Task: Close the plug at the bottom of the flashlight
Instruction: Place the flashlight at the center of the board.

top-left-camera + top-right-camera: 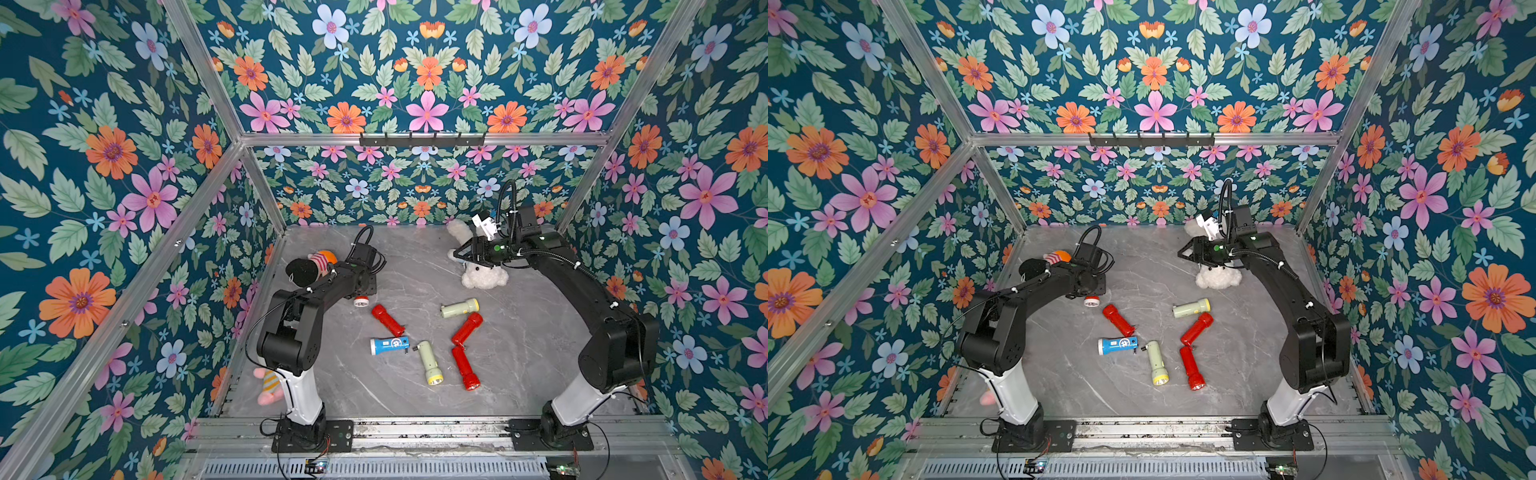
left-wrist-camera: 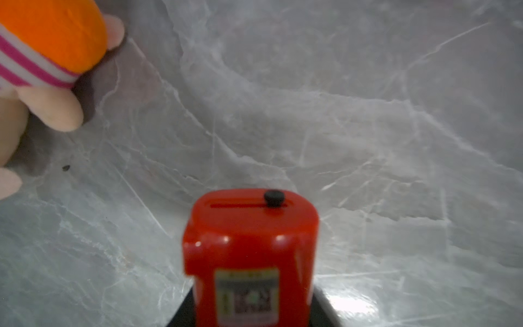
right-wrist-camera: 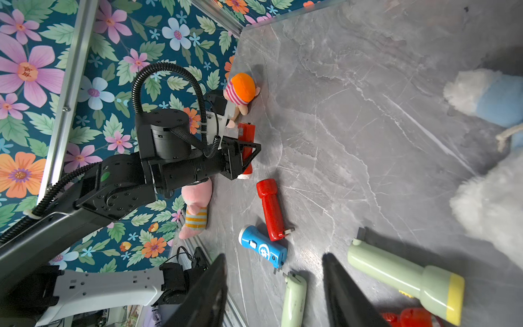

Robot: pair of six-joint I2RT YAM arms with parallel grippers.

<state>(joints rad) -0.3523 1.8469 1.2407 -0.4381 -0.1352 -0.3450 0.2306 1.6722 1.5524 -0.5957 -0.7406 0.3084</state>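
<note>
A red flashlight point(image 2: 250, 254) is clamped crosswise in the left gripper point(image 3: 246, 151), near the left rear corner of the grey marble table point(image 1: 519, 332). It lies level and low; whether it touches the surface cannot be told. In both top views only its white-rimmed lens point(image 1: 361, 301) pokes out from under the arm. The left wrist view looks along the body to the base end, where a slot and a small black knob point(image 2: 274, 197) show; whether the plug is shut cannot be told. A doll point(image 1: 323, 258) in an orange cap lies just beyond that end.

The right gripper point(image 1: 460, 254) hangs with its jaws apart and nothing between them, above a white plush point(image 1: 484, 277) at the rear right, well apart from the left arm.

Six loose flashlights lie mid-table between the arms: a blue flashlight point(image 1: 390, 345), green flashlights point(image 1: 459, 308) point(image 1: 430, 361) and spare red flashlights point(image 1: 387, 320) point(image 1: 467, 328) point(image 1: 465, 368). A pink plush point(image 1: 268, 386) rests by the left arm's base. Floral walls point(image 1: 124, 166) enclose the cell.
</note>
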